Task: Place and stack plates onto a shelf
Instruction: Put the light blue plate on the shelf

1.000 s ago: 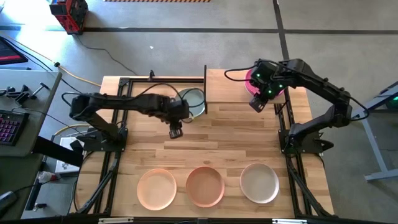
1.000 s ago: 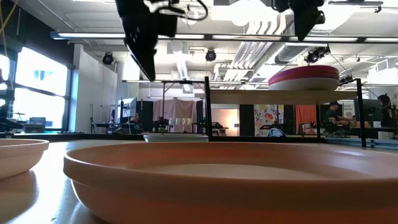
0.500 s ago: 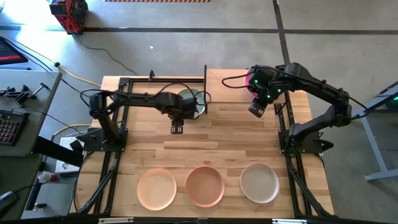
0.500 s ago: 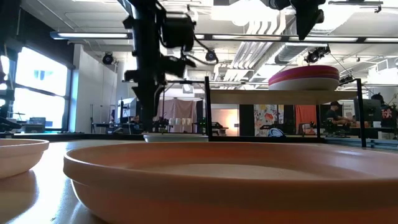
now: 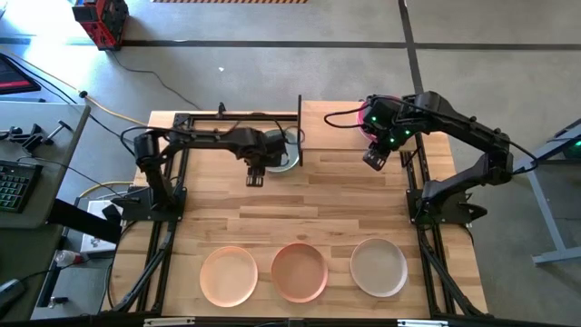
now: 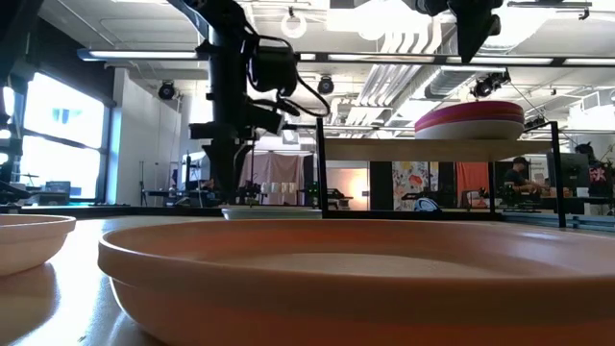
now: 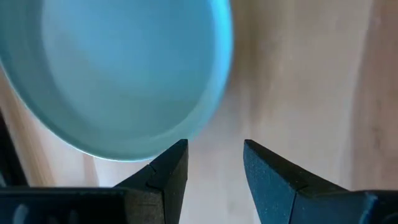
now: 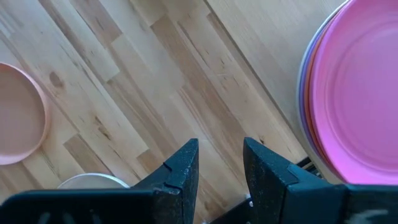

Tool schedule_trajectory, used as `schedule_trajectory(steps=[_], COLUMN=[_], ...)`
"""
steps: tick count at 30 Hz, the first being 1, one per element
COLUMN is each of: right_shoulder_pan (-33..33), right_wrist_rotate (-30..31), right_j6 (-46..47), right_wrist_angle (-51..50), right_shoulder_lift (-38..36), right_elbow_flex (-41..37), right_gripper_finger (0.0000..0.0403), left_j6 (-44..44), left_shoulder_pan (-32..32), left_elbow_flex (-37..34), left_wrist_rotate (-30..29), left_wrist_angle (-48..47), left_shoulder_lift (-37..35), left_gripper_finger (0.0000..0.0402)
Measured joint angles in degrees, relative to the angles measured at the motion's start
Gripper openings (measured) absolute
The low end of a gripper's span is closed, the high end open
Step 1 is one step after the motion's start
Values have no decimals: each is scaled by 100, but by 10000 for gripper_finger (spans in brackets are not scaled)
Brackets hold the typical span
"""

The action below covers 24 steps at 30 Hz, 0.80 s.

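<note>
my left gripper (image 7: 214, 163) hangs released beside the round pale blue-green plate (image 7: 118, 74) on the table; my right gripper (image 8: 219, 163) gapes empty near the magenta-topped plate stack (image 8: 357, 93) on the light-wood shelf (image 5: 331, 123).

Two dark fingers (image 8: 183, 171) of the right gripper (image 8: 219, 163) are seen parted over bare wooden tabletop (image 8: 155, 74). A magenta plate (image 8: 360, 93), stacked on others, fills the right edge. A peach plate (image 8: 18, 115) is cut off at left; a pale rim (image 8: 93, 181) peeks at the bottom.
</note>
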Motion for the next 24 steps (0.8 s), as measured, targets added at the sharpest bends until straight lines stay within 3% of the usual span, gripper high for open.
schedule_trajectory(steps=[9, 24], right_shoulder_pan=[0, 0], right_wrist_rotate=[-2, -2], right_j6=[0, 17], right_wrist_angle=[6, 134], right_shoulder_lift=[0, 0], right_elbow_flex=[0, 0], right_gripper_finger=[103, 103], left_j6=[1039, 2323], left_shoulder_pan=[506, 628], left_elbow_flex=[-7, -7], left_wrist_rotate=[429, 704], left_wrist_angle=[60, 185], left_shoulder_lift=[-17, 25], left_gripper_finger=[145, 145])
